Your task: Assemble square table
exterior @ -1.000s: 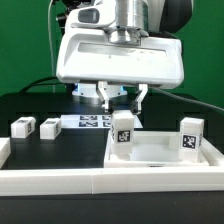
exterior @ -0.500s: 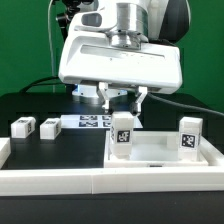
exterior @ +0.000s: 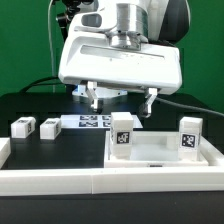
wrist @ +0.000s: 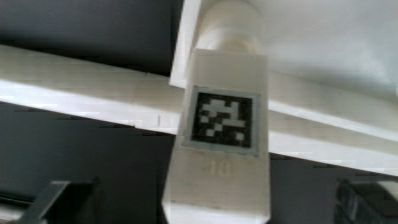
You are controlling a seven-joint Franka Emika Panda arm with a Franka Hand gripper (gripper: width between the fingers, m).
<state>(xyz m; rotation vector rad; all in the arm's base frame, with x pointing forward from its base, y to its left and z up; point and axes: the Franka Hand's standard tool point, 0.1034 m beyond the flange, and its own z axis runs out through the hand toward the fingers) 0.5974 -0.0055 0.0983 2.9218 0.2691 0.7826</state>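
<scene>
The white square tabletop [exterior: 160, 152] lies at the exterior view's right, rim up. One white tagged leg [exterior: 123, 132] stands upright at its near left corner, and a second leg [exterior: 192, 135] stands at its right corner. My gripper [exterior: 121, 99] hangs just above the first leg, open, with its fingers [exterior: 93, 98] well apart and touching nothing. In the wrist view that leg [wrist: 222, 120] runs between the two dark fingertips [wrist: 63, 200] with a gap on each side. Two more legs [exterior: 22, 127] [exterior: 48, 128] lie loose on the black table at the left.
The marker board [exterior: 95, 122] lies flat behind the tabletop's left corner. A long white border wall [exterior: 55, 180] runs along the front and closes in the tabletop's right side. Black cables trail at the back left.
The jaws have spread wide and let go of the upright leg, which stays standing on the tabletop. The arm has barely moved.
</scene>
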